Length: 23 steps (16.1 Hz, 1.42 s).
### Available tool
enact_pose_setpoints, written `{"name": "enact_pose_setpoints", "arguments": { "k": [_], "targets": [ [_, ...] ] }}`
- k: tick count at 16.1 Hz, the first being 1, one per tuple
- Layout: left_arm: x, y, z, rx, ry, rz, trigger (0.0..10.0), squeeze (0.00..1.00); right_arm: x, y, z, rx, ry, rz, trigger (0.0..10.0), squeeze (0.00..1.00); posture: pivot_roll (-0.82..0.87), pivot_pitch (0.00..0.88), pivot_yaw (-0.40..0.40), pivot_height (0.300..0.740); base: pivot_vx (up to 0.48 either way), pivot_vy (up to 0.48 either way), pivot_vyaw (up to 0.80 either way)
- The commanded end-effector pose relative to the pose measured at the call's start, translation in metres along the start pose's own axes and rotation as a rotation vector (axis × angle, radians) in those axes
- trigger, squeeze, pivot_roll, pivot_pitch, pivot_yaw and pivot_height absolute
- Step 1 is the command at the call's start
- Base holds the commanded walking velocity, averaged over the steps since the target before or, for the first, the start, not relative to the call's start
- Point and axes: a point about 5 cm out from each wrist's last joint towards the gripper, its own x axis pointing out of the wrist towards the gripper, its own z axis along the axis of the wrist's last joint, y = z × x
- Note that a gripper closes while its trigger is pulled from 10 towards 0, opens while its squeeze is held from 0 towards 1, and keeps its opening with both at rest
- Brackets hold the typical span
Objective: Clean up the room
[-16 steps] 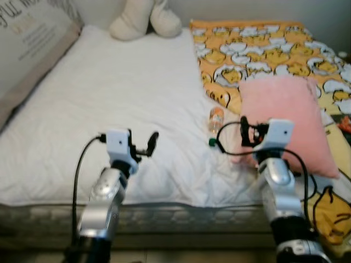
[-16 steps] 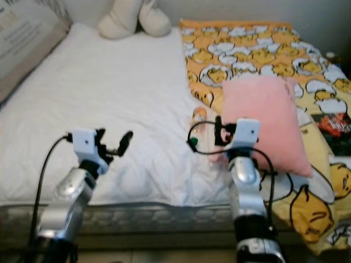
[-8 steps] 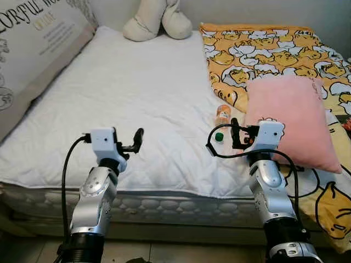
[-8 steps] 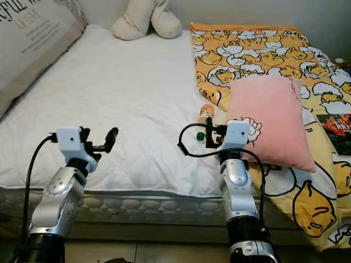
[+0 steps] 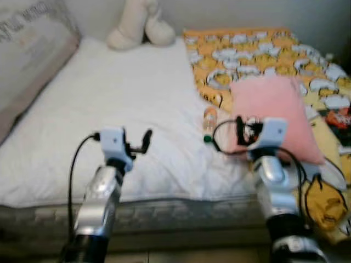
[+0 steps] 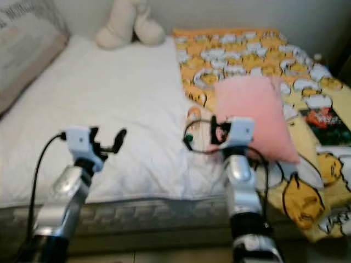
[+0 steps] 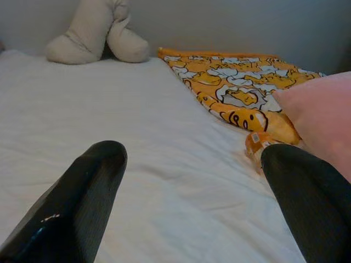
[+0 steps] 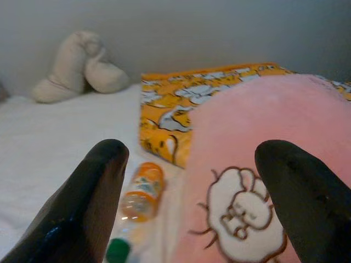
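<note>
On bed point(image 5: 109, 109): bottle point(image 5: 209, 121) lies on white sheet, just beside pink pillow point(image 5: 271, 115). Right pincer point(image 5: 239, 131) near bottle, fingers wide, holds nothing. Left pincer point(image 5: 143, 143) wide too, empty. Cleaning seems barely begun; bottle not yet picked.

Camera shifted & blurred; right end effector point(image 5: 239, 131) beside pink pillow point(image 5: 274, 109).
</note>
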Motion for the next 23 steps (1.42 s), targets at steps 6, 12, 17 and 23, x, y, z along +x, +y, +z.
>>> {"name": "enact_pose_setpoints", "arguments": {
  "k": [6, 12, 17, 23],
  "targets": [
    [-0.001, 0.01, 0.004, 0.008, 0.004, 0.038, 10.0, 0.0, 0.033, 0.013, 0.018, 0.04, 0.01, 0.007, 10.0, 0.0, -0.07, 0.0, 0.051, 0.74, 0.32, 0.0, 0.0],
    [-0.014, 0.011, 0.007, 0.039, 0.025, 0.005, 10.0, 0.0, 0.069, 0.033, 0.046, 0.094, 0.05, 0.022, 10.0, 0.0, 0.03, 0.0, 0.062, 0.74, 0.0, 0.0, 0.0],
    [-0.046, 0.023, 0.016, 0.103, 0.056, 0.006, 10.0, 0.0, 0.073, 0.039, 0.043, 0.091, 0.12, -0.047, 10.0, 0.0, 0.15, 0.0, 0.064, 0.74, 0.0, 0.0, 0.0],
    [-0.082, 0.031, 0.022, 0.143, 0.105, 0.051, 10.0, 0.0, 0.065, 0.031, 0.021, 0.068, 0.232, -0.135, 10.0, 0.0, 0.24, 0.027, 0.041, 0.74, 0.0, 0.0, 0.0]
  ]
}}
